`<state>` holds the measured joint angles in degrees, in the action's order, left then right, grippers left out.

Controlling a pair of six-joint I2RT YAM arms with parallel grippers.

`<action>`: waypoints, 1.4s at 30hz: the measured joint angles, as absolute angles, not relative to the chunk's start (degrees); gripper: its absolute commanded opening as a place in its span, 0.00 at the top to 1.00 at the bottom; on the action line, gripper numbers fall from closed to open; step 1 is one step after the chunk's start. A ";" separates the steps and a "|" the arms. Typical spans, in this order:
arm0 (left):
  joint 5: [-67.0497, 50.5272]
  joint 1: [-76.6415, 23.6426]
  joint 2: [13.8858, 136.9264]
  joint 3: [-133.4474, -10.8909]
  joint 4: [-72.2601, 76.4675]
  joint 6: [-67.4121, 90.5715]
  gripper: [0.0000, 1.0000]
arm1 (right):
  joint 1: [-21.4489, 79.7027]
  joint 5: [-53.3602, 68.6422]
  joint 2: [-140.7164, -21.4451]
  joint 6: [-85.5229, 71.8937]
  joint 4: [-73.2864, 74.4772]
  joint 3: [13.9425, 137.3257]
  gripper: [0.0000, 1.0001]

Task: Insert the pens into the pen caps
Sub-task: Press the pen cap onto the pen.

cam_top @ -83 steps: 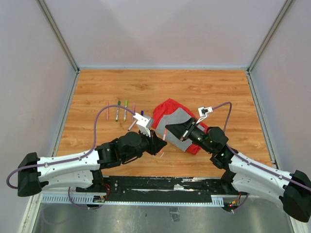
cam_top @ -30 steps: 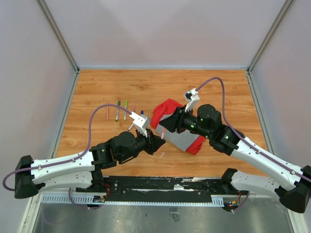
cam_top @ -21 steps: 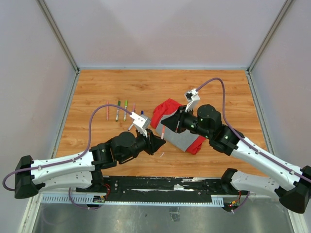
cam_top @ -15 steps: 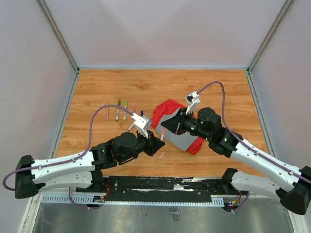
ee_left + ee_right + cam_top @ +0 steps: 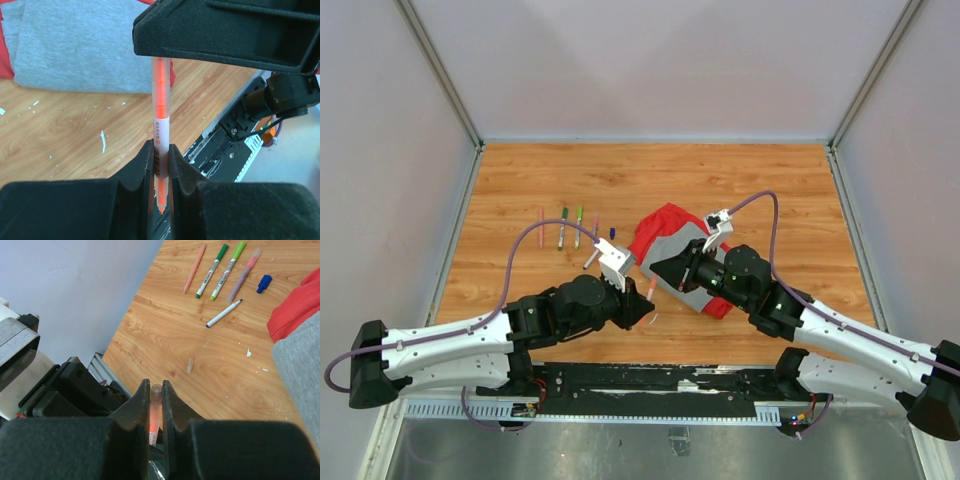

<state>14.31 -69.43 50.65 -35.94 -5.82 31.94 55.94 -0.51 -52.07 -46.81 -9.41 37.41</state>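
Left hand [image 5: 160,152] narrow, clamping thin orange-and-white plastic marker pen [image 5: 160,100] at label; right hand [image 5: 156,390] pinching same pen's far end. Pen held above brown wooden bench [image 5: 60,130], near folded red-and-grey cloth [image 5: 75,50].

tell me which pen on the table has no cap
The white pen, dark tip bare, lying apart from the row of four coloured pens.

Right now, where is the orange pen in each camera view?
Top external: orange pen just below centre, beside the red-and-grey cloth.
Left wrist: upright at mid-frame, with the cloth at upper left.
Right wrist: bottom centre, partly hidden, with the cloth at the right edge.
Shared landmark: the cloth.
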 measured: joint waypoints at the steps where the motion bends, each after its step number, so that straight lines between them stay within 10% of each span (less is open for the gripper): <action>1: 14.24 -69.52 50.50 -36.10 -6.31 31.97 1.00 | 56.62 -1.41 -52.07 -47.00 -9.56 37.28 1.00; 42: 14.22 -70.17 51.75 -42.35 -14.48 31.94 0.99 | 68.95 -21.67 -50.81 -44.18 -14.79 36.25 0.97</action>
<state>14.22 -70.17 51.75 -42.35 -14.48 31.94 68.95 -21.67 -50.81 -44.18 -14.79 36.25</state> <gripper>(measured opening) 0.150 0.091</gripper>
